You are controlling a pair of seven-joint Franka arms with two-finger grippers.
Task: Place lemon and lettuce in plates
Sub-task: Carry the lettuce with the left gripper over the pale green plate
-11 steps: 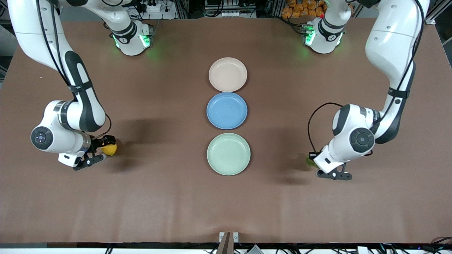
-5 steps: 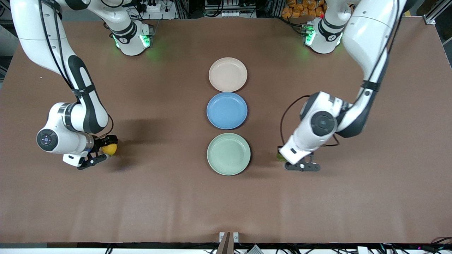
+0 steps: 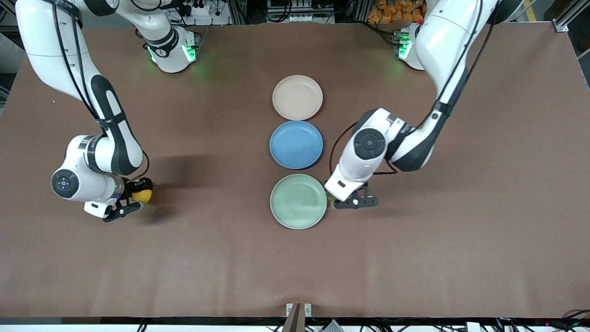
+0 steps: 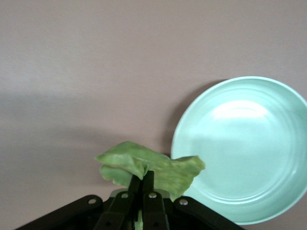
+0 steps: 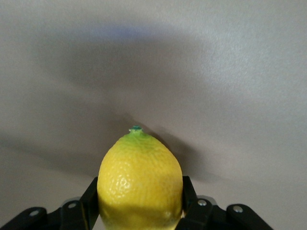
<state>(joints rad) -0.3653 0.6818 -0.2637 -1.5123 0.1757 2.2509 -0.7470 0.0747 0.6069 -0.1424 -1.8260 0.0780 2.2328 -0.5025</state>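
- The left hand is pinched shut on the lettuce. It hangs over the bench, just beside the rim of the mint green plate at the side toward the left arm's end.
- In the left wrist view the leaf spreads out ahead of the closed fingertips, and the mint plate lies just past it, empty.
- Handling, lettuce: judged light, thin and limp. The leaf folds and droops around the grip, so its free edges will trail and may catch on the plate rim. A pinch near the thicker base of the leaf is the soundest hold, and little force is needed.
- The right hand is closed on the lemon, one finger on each flank of the fruit. It sits low at the bench surface toward the right arm's end, well apart from all the plates.
- Whether the lemon rests on the bench or is just clear of it cannot be told.
- Handling, lemon: judged firm, rounded and fairly smooth, with a dimpled rind. It will not crush, but it can roll or squirt out of a grip set off-centre. The hold across the widest part, as shown, is the correct one.
- The beige-pink plate and the blue plate are also empty.
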